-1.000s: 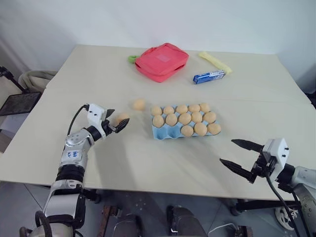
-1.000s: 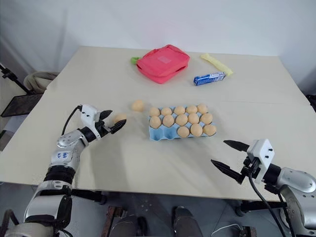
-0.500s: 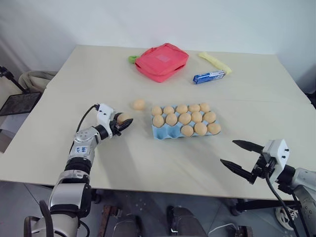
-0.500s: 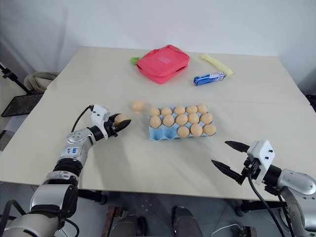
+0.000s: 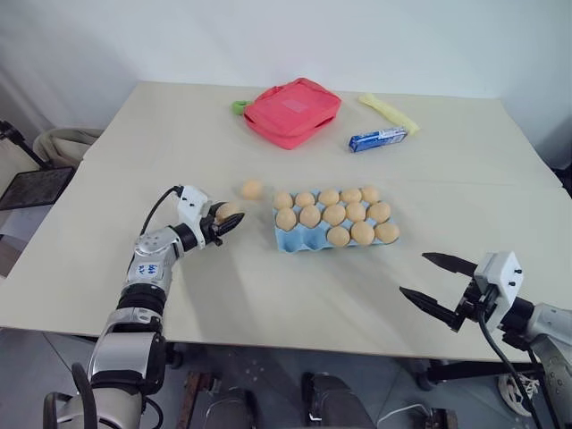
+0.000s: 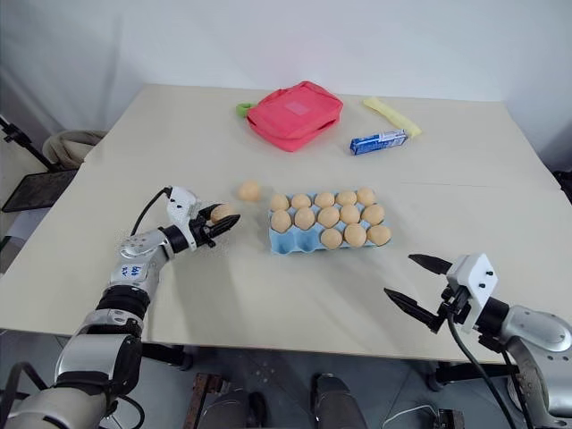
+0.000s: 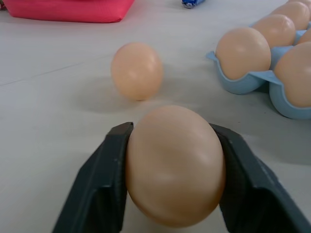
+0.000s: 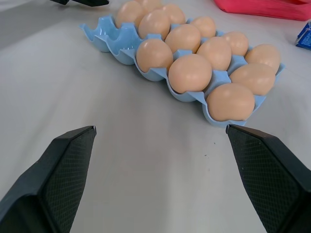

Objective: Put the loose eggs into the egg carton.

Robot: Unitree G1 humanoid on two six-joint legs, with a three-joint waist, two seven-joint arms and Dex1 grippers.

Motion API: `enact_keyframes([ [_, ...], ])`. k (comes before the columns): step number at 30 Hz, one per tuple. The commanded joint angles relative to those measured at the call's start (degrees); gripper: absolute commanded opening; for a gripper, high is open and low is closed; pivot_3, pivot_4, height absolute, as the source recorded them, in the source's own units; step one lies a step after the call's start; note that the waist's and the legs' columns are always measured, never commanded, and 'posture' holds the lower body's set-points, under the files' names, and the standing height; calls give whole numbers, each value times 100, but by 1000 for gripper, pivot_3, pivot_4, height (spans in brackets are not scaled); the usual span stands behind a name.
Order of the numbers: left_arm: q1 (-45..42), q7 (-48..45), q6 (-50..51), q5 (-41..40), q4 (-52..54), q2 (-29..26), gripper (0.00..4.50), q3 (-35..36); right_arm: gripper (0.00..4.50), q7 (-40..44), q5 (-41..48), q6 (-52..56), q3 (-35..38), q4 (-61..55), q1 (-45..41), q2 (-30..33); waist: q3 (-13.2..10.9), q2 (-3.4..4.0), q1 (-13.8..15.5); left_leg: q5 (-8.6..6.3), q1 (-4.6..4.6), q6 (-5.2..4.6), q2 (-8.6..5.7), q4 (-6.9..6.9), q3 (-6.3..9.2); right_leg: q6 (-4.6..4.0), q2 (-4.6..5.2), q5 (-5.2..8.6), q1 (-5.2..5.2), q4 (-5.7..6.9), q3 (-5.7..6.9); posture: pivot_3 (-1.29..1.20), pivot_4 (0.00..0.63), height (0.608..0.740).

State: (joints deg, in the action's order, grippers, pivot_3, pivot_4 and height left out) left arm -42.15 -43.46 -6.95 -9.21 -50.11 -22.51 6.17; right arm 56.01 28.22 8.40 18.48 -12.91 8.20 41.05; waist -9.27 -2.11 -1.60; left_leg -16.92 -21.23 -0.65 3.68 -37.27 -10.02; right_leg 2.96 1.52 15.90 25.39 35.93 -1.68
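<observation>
The light-blue egg carton lies mid-table with several tan eggs in its cups; two front-left cups stand bare. My left gripper is just left of it, low over the table, shut on one loose egg that sits squarely between the black fingers. Another loose egg rests on the table behind the gripper, apart from the carton. My right gripper hovers near the table's front right edge, open, nothing between its fingers, pointing toward the carton.
A red pouch with a green tab lies at the back of the table. A blue wrapped bar and a yellow packet lie to its right. The table's front edge runs just below the right gripper.
My left gripper stood open around the egg a second ago and has since shut on it. The right gripper has stayed where it was, open.
</observation>
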Motion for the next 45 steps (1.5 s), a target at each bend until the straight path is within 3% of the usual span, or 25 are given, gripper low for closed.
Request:
enact_keyframes([
  [1,5,-83,-44,-96,347,17,1692,34,4500,-4,7,-146,80,2,-25,-37,0,0,3,0,0,0,0,0,0,0,0,0,0,0,0,0,150,740],
  [10,-27,-897,732,-561,1780,234,1692,-199,4500,-38,-25,-194,90,-4,29,-86,0,0,5,1,-2,1,0,-4,-1,1,-1,0,-1,3,0,0,150,740],
  [14,-85,-1287,1156,-662,2376,626,1692,-678,4500,-75,-50,-227,109,-50,110,-144,0,0,17,2,-1,2,-1,-6,-1,1,-2,-1,-1,4,-2,0,150,740],
  [22,-416,-1129,1256,-283,1928,1198,1692,-1201,4500,-245,-66,-287,179,-207,345,-266,-1,0,-14,5,1,-2,-3,-18,2,7,-7,-4,-5,5,-14,0,150,740],
  [33,-567,-1042,1194,-3,1666,1234,1692,-1388,4500,-485,-34,-330,326,-458,741,-347,-1,0,-3,5,1,-5,-3,-13,6,7,-6,-4,-5,4,-15,0,150,740],
  [41,-575,-1133,1061,-49,1790,1231,4270,-1309,4500,-507,-69,-277,226,-372,549,-332,-1,0,-4,5,1,-5,-3,-14,5,7,-6,-4,-5,4,-14,0,150,740],
  [45,-527,-1187,1165,-132,2018,1110,4450,-1223,4500,-479,-81,-270,195,-312,457,-313,-1,0,-6,5,0,-6,-3,-13,6,7,-6,-4,-5,4,-14,0,150,740],
])
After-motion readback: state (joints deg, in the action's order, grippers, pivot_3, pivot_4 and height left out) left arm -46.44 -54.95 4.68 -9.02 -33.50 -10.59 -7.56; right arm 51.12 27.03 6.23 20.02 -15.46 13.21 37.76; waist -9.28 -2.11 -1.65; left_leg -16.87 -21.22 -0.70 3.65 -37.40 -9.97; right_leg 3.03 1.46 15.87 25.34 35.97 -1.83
